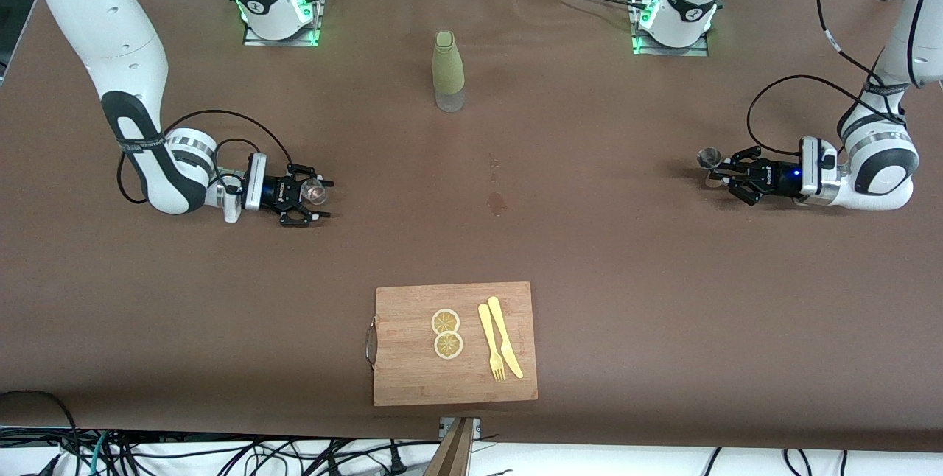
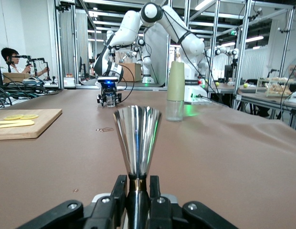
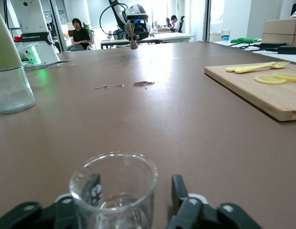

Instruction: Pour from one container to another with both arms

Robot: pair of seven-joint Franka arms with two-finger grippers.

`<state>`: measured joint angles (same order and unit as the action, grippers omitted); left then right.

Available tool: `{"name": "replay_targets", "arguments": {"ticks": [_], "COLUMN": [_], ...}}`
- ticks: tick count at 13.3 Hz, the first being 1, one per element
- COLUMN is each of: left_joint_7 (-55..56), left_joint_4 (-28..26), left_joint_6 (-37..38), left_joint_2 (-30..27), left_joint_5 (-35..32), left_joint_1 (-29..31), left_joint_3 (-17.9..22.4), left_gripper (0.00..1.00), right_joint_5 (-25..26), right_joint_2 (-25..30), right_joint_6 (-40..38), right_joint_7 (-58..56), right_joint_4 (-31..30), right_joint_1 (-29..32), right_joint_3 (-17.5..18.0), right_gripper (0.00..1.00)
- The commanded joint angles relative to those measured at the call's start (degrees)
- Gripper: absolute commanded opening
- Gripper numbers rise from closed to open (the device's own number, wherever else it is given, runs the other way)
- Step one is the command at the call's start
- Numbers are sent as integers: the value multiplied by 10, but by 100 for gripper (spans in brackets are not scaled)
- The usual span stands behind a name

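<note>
My left claw (image 1: 726,172) clamped on the jigger (image 1: 709,158), right claw (image 1: 318,200) apart around the glass cup (image 1: 315,191), bare surface (image 1: 589,240) between.

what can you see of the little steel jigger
The small shiny steel hourglass-shaped jigger is polished and mirror-like: a wide cone flaring to a round rim above a narrow waist. It stands upright, mouth up, clamped at the waist by the left end effector, low over the brown table at the left arm's end. Its lower cone is hidden, and whether it holds liquid cannot be told.
</note>
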<state>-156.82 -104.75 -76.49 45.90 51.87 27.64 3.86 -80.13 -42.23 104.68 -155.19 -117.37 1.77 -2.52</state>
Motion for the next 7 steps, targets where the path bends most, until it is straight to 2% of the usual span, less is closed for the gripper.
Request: {"name": "replay_targets", "arguments": {"ticks": [1,3,5,6,7], "left_joint_7": [-62,-63,-63,-63,-60], "left_joint_4": [0,3,11,13,13], "left_joint_6": [27,21,15,14,12], "left_joint_2": [13,14,19,19,18], "left_joint_5": [17,17,17,17,17], "left_joint_1": [-7,-7,-7,-8,-8], "left_joint_3": [20,23,29,31,31], "left_gripper": [0,0,0,0,0], "right_joint_5": [-19,-20,-21,-21,-21], "right_joint_2": [-6,-6,-3,-1,-1], "right_joint_6": [-5,-6,-7,-7,-7], "right_joint_7": [-18,-18,-18,-16,-13], "right_joint_4": [7,7,7,7,7], "right_joint_1": [-5,-8,-8,-8,-8], "right_joint_3": [-1,-1,-1,-1,-1], "right_gripper": [46,33,14,7,6]}}
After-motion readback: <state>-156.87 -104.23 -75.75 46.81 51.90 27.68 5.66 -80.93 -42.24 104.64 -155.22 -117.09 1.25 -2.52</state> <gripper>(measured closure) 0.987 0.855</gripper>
